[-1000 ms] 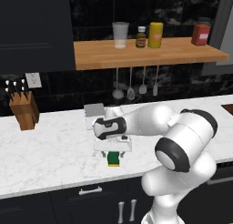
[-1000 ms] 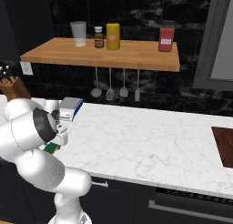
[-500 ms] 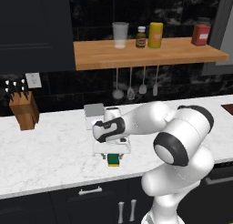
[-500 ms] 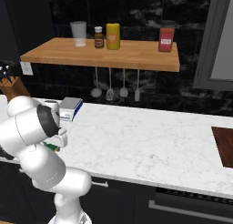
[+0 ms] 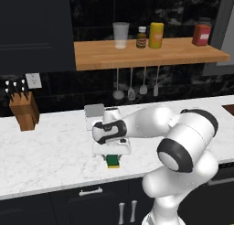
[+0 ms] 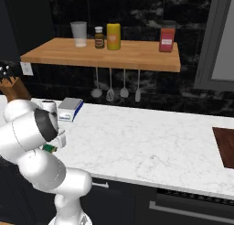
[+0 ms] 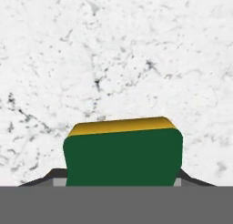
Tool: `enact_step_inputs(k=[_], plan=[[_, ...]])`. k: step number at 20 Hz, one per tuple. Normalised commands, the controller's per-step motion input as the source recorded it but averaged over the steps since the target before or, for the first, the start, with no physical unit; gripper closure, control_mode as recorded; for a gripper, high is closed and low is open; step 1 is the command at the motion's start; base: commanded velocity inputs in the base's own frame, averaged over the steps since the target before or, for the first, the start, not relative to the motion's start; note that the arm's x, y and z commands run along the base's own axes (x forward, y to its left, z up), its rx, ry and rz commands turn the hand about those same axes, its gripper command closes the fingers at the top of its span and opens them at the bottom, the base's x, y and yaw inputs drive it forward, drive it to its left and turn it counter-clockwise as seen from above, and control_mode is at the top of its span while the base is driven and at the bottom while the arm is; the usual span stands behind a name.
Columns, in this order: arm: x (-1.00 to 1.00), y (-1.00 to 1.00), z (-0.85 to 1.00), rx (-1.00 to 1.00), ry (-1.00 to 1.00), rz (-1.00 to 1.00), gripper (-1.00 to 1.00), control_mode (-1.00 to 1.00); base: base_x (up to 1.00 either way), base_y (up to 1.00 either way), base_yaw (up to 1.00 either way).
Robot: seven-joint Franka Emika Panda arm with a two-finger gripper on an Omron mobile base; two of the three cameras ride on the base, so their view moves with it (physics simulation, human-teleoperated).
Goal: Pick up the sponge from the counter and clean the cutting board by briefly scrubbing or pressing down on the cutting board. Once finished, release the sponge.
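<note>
Near the front edge of the counter [image 5: 50,155], the sponge [image 5: 113,161] lies flat with the gripper [image 5: 112,159] right over it. The fingers [image 7: 190,177] sit at both sides of the sponge, but I cannot tell if they squeeze it. If the grip is loose, the sponge could slip out when lifted. The cutting board [image 6: 225,146] is far off.

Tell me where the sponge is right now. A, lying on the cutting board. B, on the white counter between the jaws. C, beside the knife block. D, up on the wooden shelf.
B: the sponge sits on the white marble counter with a dark fingertip at each side, while the cutting board lies far off at the counter's other end.
</note>
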Motion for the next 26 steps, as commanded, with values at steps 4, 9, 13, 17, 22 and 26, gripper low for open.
enact_step_inputs(k=[4,9,13,17,22,26], plan=[[-0.58,-0.4,0.49,0.03,-0.02,0.0,1.0,-1.0,0.0,0.0,0.0],[-0.37,-0.61,0.98,0.07,0.0,0.0,1.0,-1.0,0.0,0.0,0.0],[-0.14,-0.84,0.9,0.04,0.01,0.0,1.0,-1.0,0.0,0.0,0.0],[-0.15,-0.93,0.73,0.0,0.04,-0.01,1.0,-1.0,0.0,0.0,0.0],[-0.12,-0.72,0.67,0.0,0.08,-0.04,1.0,-1.0,0.0,0.0,0.0],[-0.18,-0.55,0.33,0.0,0.03,-0.01,1.0,-1.0,0.0,0.0,0.0]])
